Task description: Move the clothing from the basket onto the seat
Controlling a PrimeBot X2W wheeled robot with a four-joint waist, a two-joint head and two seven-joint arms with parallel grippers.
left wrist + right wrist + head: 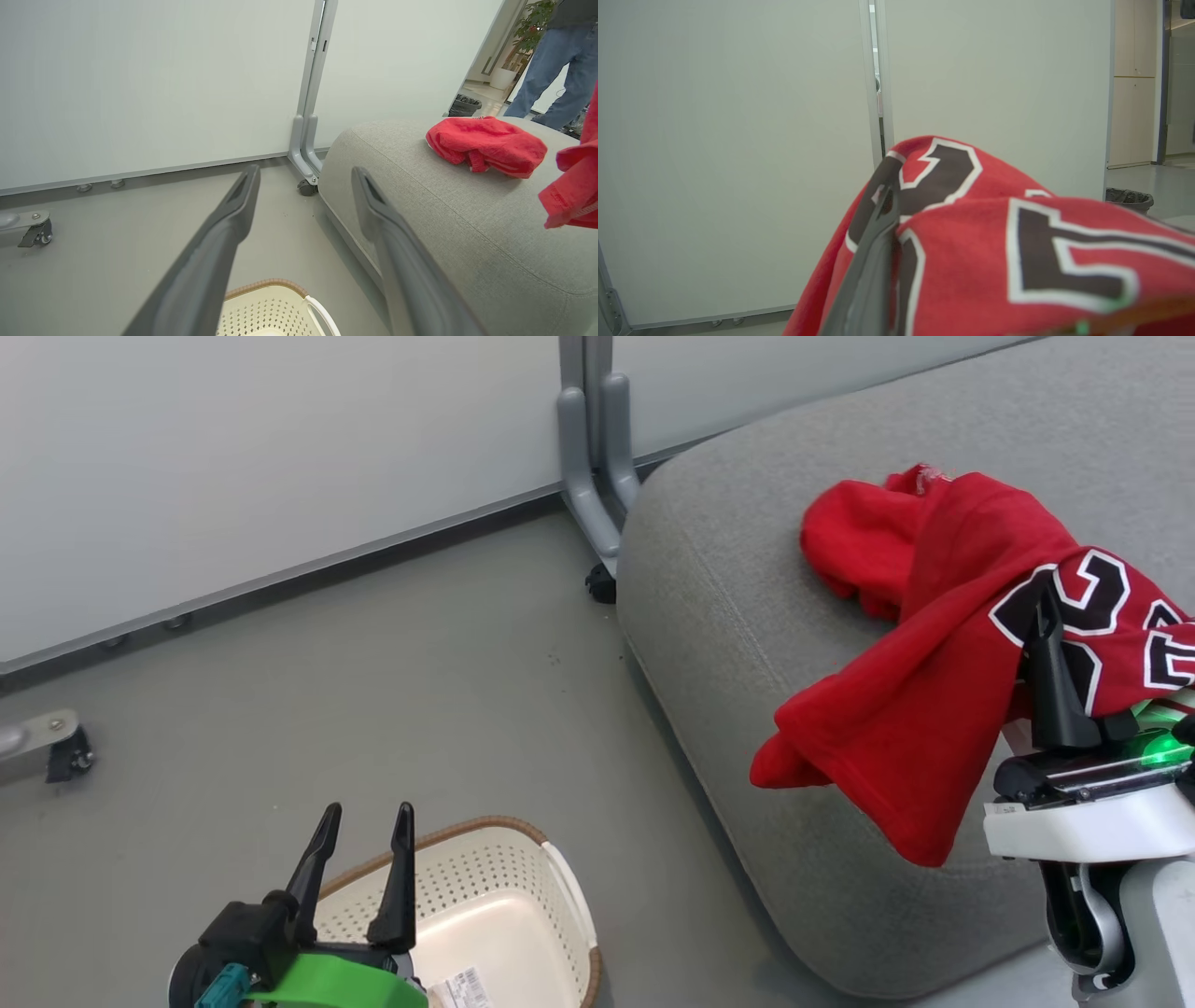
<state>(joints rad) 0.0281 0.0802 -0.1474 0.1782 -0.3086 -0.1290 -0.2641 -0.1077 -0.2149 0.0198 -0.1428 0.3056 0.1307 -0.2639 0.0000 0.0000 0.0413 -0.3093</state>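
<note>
In the head view my right gripper point(1050, 616), upright, is clamped on the soft red jersey point(924, 719), which hangs down-left over the grey woven seat point(719, 616) beside a crumpled plain red garment point(854, 546); my left gripper point(367, 817) stands wide open and empty above the perforated cream basket point(495, 896). The left wrist view shows its fingers point(219, 242) splayed toward the seat's rounded corner. In the right wrist view one dark finger point(873, 261) presses the jersey's black-and-white lettering.
</note>
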